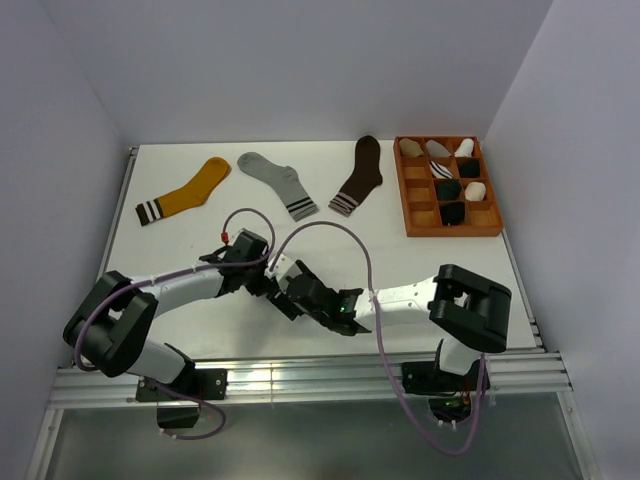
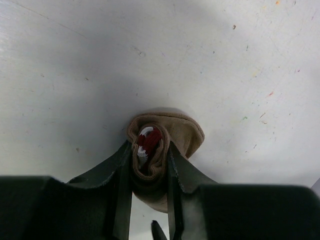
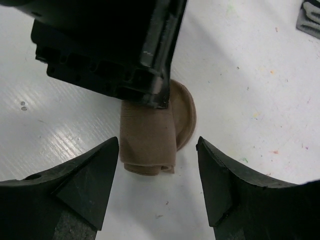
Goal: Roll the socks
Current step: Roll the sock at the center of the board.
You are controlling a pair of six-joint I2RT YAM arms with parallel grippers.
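Left wrist: I see left end effector (image 2: 150,155) clenched on rolled taupe sock (image 2: 184,134), on table (image 2: 150,50). Right end effector (image 3: 158,144) released, jaws wide either side of the roll.

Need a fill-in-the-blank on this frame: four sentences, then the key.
1. The taupe sock in the left gripper is ____, not flat.
2. The right gripper is ____, with one of its fingers on each side of that sock.
3. With the mustard sock, grey sock and dark brown sock, ____ socks lie flat at the back.
4. The wooden tray sits at the far ____ corner of the table.

Missing words: rolled; open; three; right
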